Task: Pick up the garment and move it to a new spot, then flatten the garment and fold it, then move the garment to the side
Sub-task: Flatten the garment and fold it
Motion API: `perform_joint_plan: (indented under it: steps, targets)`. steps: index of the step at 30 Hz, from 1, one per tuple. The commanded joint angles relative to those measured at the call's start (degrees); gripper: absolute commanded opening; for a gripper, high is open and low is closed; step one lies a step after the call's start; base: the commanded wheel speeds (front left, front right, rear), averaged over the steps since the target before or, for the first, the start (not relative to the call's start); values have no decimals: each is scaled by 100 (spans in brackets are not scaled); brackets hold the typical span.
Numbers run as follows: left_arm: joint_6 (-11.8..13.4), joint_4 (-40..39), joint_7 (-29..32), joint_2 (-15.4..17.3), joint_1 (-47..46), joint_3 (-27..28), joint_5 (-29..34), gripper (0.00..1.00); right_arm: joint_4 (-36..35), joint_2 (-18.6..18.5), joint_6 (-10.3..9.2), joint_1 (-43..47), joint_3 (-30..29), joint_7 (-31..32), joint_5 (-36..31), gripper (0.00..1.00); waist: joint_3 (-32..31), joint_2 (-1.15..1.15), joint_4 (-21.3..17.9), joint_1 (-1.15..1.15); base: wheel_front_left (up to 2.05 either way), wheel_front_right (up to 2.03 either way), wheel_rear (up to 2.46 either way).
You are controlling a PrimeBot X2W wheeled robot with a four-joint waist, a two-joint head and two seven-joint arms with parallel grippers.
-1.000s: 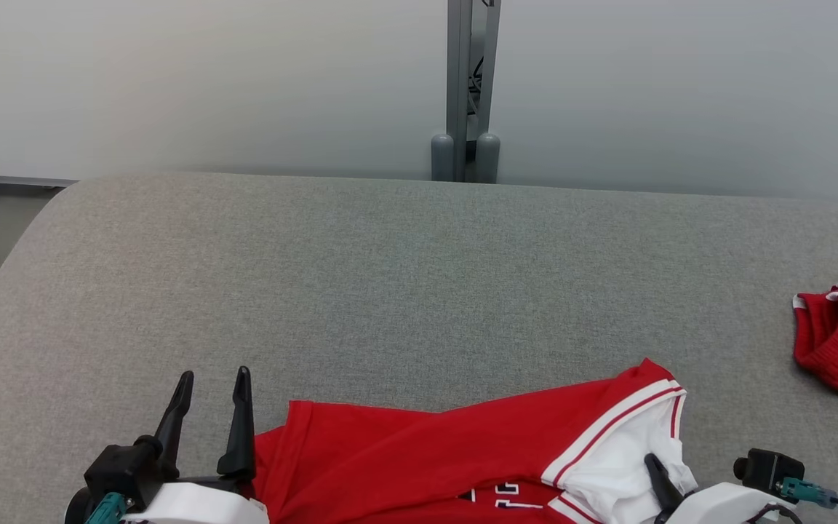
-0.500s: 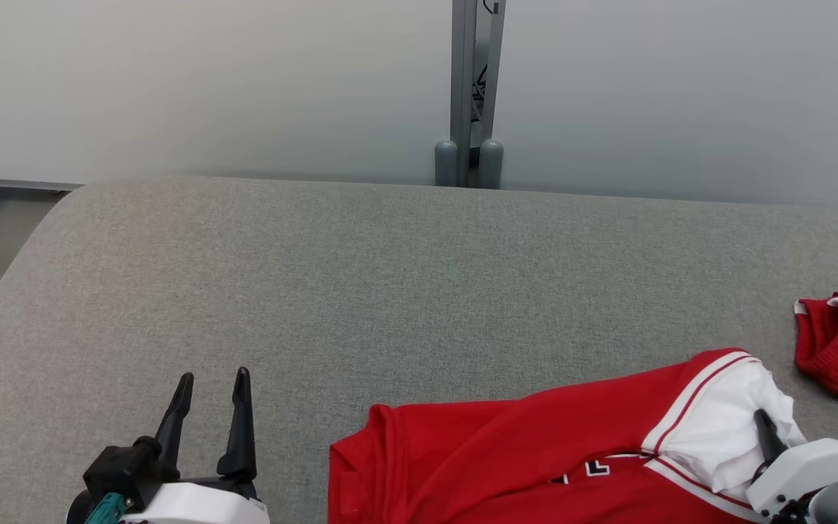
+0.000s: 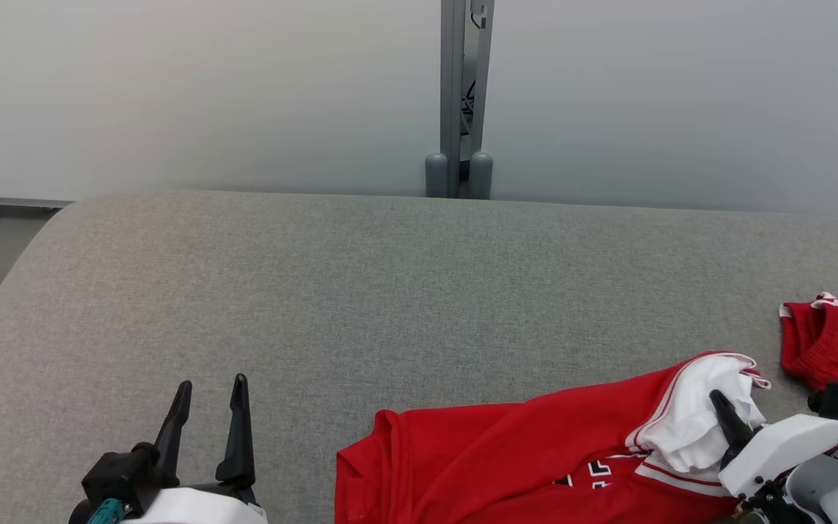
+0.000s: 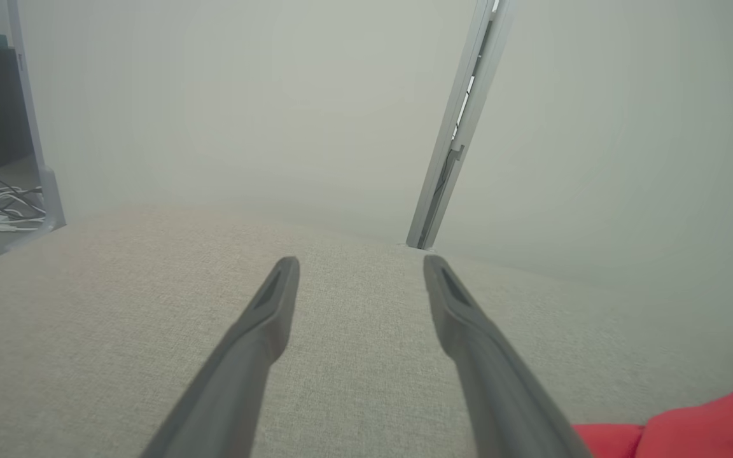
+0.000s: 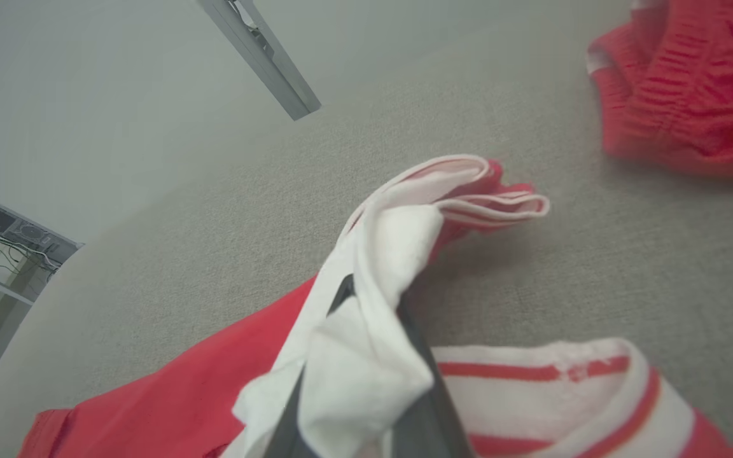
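Observation:
The garment is a red jersey with a white, red-striped sleeve, lying rumpled at the front right of the grey padded table. My right gripper is shut on the bunched white sleeve, whose cloth wraps around the dark fingers. The sleeve is raised a little off the table. My left gripper stands open over bare table at the front left, apart from the garment's left edge. In the left wrist view its fingers hold nothing, and a corner of the garment shows at the lower right.
A second red piece of clothing with an elastic waistband lies at the table's right edge, close beyond my right gripper. A grey metal post stands behind the table's far edge against a pale wall. The table's left edge drops to the floor.
My right gripper has pulled the garment to the right by its white sleeve, toward the other red piece. The left gripper has stayed in place, open. The head view shifted slightly.

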Motion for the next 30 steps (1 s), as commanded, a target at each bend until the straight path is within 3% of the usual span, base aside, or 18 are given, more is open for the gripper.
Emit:
perform_joint_plan:
  steps: [1, 9, 21, 25, 30]
  targets:
    - [2, -2, -21, 22, 52, 21, -29, 100, -89, -52, 4, 65, -9, 58, 60, 0, -24, 0, -21, 0, 0, 0, 0]
    - [27, 12, -21, 21, 69, 29, -100, 100, -1394, 19, 4, 666, -240, 999, 710, 0, -153, 0, -118, 0, 0, 0, 0]
    - [69, 45, -21, 21, 24, -41, -262, 100, -2791, 1224, 5, 1389, -720, 2253, 1146, 0, -135, 0, -106, 0, 0, 0, 0]
    - [68, 82, -21, 22, -14, -25, -301, 100, -2961, 1379, 5, 1541, -727, 2434, 1297, 0, -109, 0, -31, 0, 0, 0, 0]
    - [54, 114, -21, 23, -33, -10, -312, 100, -3049, 1384, 6, 1545, -211, 2125, 2126, 0, -90, 0, 80, 0, 0, 0, 0]
